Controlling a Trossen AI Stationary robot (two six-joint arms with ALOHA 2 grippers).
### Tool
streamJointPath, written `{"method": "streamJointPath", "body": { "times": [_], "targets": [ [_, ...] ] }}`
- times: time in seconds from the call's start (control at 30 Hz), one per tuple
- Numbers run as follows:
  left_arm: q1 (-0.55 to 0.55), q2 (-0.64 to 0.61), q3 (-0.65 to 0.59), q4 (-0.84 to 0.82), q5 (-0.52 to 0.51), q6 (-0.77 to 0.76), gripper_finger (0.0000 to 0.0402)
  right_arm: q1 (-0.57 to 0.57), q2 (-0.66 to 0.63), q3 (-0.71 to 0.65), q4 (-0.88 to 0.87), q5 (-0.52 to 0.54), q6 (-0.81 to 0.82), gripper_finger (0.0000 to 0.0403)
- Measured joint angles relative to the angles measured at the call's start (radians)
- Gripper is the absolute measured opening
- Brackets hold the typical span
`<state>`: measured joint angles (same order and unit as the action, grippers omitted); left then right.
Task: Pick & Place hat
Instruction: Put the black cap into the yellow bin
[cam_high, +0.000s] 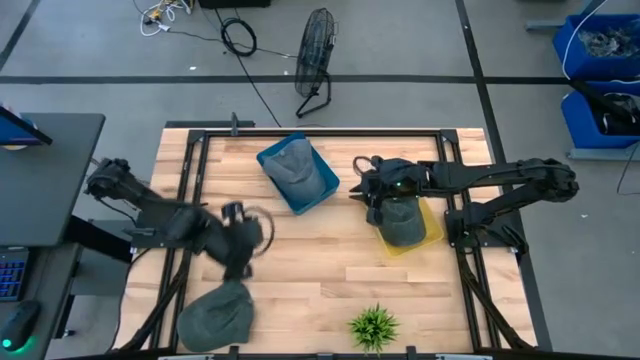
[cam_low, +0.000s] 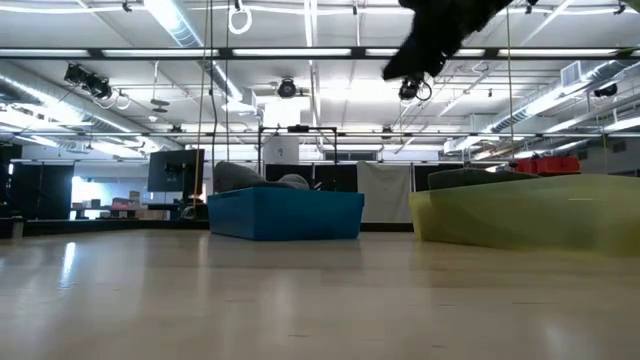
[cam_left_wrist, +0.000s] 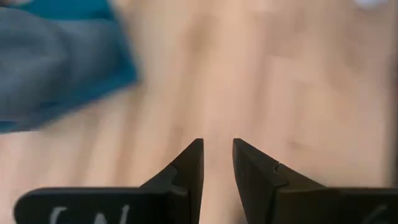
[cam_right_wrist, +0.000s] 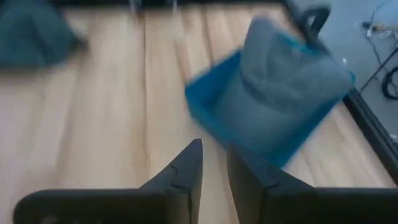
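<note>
No brand or readable writing is seen; only pale, cut-off marks are shown on the left gripper's (cam_left_wrist: 217, 168) body at the lower left of its wrist view. In the high view, one grey hat (cam_high: 215, 312) is found on the wooden table (cam_high: 300, 270) at lower left, one in the blue bin (cam_high: 297, 172) at upper centre, and one in the yellow bin (cam_high: 408, 224) at right of centre. The left gripper is held nearly closed and empty, left of centre, blurred. The right gripper (cam_high: 372, 196) is held nearly closed and empty, beside the yellow bin. A small green plant (cam_high: 373, 326) is seen at the bottom edge.
</note>
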<state>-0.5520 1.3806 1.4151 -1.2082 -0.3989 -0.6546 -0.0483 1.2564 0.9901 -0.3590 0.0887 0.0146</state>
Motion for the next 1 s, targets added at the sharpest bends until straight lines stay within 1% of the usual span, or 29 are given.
{"method": "streamJointPath", "body": {
  "times": [0.03,0.1,0.23,0.37,0.43,0.5,0.6,0.7,0.83,1.0],
  "targets": [
    [-0.031,0.008,0.001,0.009,0.027,-0.029,0.0087,0.0,0.0,0.0,0.044,0.0,0.023,0.0077],
    [-0.096,0.031,0.001,0.016,0.054,-0.138,0.0087,0.0,-0.001,0.0,0.118,-0.002,0.062,0.0077],
    [-0.196,0.097,0.002,0.052,0.053,-0.366,0.0087,0.0,-0.001,0.0,0.224,0.001,0.072,0.0077],
    [-0.264,0.198,0.001,0.046,0.054,-0.496,0.0087,-0.005,0.0,0.0,0.277,0.021,0.05,0.0077],
    [-0.287,0.247,0.001,0.02,0.065,-0.567,0.009,-0.005,-0.001,0.0,0.299,0.042,0.06,0.0077],
    [-0.295,0.284,0.001,-0.005,0.11,-0.634,0.01,-0.005,0.0,0.0,0.307,0.064,0.057,0.0077],
    [-0.294,0.325,0.0,-0.035,0.185,-0.714,0.0124,-0.005,-0.001,0.0,0.304,0.088,0.052,0.0077],
    [-0.295,0.342,0.0,-0.058,0.249,-0.821,0.0152,-0.005,-0.001,0.0,0.287,0.088,0.049,0.0077],
    [-0.322,0.359,0.0,-0.064,0.266,-0.989,0.0182,-0.005,-0.001,0.0,0.281,0.088,0.011,0.0077],
    [-0.377,0.409,0.001,-0.075,0.266,-1.145,0.0192,-0.004,-0.001,0.0,0.271,0.087,0.003,0.0077]
  ]
}}
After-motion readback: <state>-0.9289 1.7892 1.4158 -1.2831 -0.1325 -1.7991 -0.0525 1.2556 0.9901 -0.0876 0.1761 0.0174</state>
